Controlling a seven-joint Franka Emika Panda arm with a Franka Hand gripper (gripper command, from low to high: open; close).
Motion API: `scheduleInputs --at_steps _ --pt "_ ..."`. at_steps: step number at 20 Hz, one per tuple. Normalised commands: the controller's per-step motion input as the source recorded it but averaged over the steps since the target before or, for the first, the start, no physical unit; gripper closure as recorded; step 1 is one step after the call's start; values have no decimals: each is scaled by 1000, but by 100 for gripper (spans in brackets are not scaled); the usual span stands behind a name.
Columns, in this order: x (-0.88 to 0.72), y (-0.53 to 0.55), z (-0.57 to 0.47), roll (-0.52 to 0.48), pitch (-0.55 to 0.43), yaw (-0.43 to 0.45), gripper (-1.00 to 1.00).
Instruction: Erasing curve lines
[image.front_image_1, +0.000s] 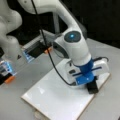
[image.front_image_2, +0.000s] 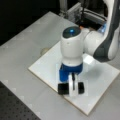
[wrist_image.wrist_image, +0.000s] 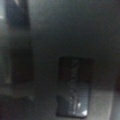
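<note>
- The claw (image.front_image_2: 70, 88) hangs low over the board (image.front_image_1: 52, 97), at its near edge toward a front view's bottom; in a front view (image.front_image_1: 91, 86) it sits by the board's right-hand edge.
- It is clamped on the eraser (image.front_image_2: 63, 89), a black block that sticks out on both sides of a pale finger (image.front_image_2: 72, 87) and rests on or just above the board.
- In a front view the eraser (image.front_image_1: 92, 88) shows as a dark block under the blue mount (image.front_image_1: 85, 72), right at the board's edge.
- The curve lines cannot be made out in either front view; the bare white surface around the claw shows no pen mark, and the part under the claw and eraser is hidden.
- The wrist view is dark and blurred: a dark rectangle (wrist_image.wrist_image: 75, 85) sits right of centre, with a faint wavy streak down its middle; I cannot tell if that is the squiggle.
- The board lies flat on a grey table (image.front_image_2: 30, 50), turned corner-on in both front views.
- The white arm (image.front_image_1: 75, 47), with a blue light on its joint, bends down over the board.
- Behind it, by the table's far edge, stands dark gear with orange bits (image.front_image_1: 10, 79).
</note>
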Motion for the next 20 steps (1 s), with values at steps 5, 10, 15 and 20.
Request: scheduleInputs --at_steps 5,10,15,20 --pt "-85 -36 161 -43 129 -34 100" --pt "-335 -231 258 -82 177 85 100" --pt "-377 -275 203 -85 113 172 100" --pt "-354 -302 175 -66 52 255 100"
